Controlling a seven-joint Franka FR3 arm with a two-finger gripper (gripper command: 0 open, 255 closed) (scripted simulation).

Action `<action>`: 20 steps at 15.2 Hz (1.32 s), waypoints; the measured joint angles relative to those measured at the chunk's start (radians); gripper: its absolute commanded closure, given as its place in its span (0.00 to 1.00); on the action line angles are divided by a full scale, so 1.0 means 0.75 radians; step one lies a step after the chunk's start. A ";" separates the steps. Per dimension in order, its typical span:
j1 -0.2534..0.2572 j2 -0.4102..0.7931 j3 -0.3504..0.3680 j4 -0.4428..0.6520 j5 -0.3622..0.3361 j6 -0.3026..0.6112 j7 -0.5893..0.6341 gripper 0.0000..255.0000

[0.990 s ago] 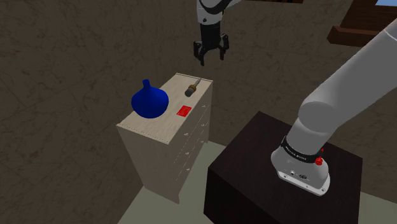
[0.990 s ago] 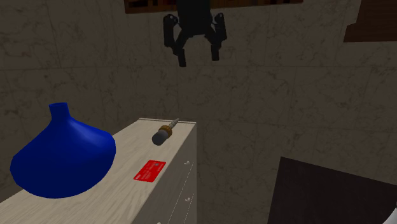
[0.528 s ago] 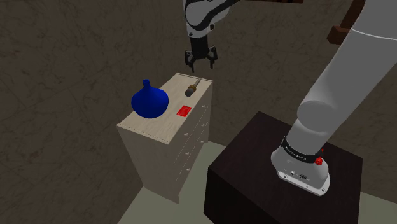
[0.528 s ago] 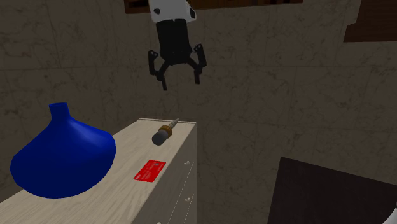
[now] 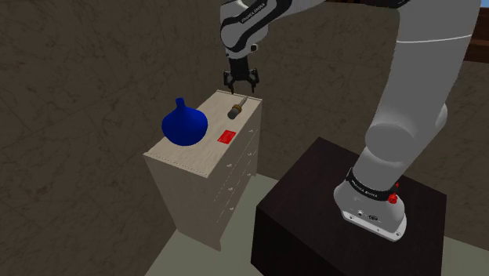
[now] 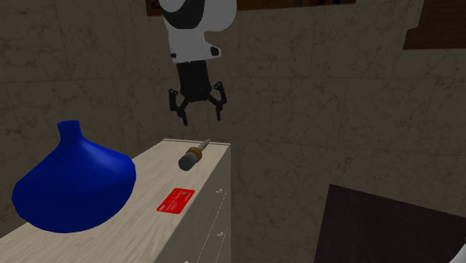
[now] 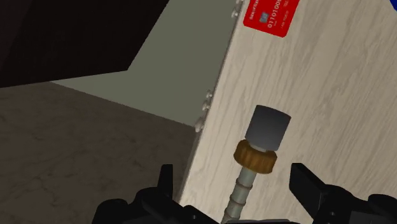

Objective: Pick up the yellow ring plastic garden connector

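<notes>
dim, flat rendered light; walls murky, no glare, edges crisp throughout

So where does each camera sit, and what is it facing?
Shoulder view: beside the stand, looking down at the dresser; arm and gripper show.
Second exterior view: low by the blue vase, facing the wall; gripper shows.
Wrist view: on the gripper, looking down past its open fingers.
All share the garden connector and red card.

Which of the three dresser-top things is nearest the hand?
The connector with the tan ring, just below the hand; red card and blue vase lie farther.
</notes>
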 measured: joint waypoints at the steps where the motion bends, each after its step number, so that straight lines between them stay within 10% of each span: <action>1: 0.000 0.059 -0.010 0.056 -0.002 0.000 0.033 0.00; 8: -0.020 0.378 -0.084 0.355 0.022 0.007 0.211 0.00; 16: -0.019 0.486 -0.098 0.377 0.017 0.092 0.242 0.00; 17: -0.019 0.489 -0.098 0.373 0.017 0.099 0.243 1.00; 20: -0.019 0.490 -0.099 0.369 0.016 0.104 0.243 1.00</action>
